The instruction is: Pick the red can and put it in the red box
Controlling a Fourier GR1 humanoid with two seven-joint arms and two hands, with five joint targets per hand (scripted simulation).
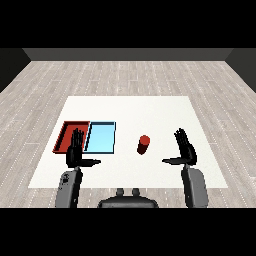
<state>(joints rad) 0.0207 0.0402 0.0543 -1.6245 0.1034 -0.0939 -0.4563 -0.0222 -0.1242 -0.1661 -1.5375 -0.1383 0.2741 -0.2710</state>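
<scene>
Two grey forearms enter from the lower corners, each a smooth, rounded casing that widens towards the bottom edge. The left forearm (69, 187) carries a darker, rectangular panel on its outer side; the right forearm (195, 186) looks plain grey with a soft highlight along its length. Each ends in a black hand: the left hand (76, 152) and the right hand (186, 150) both have slim black fingers and a separate thumb
</scene>
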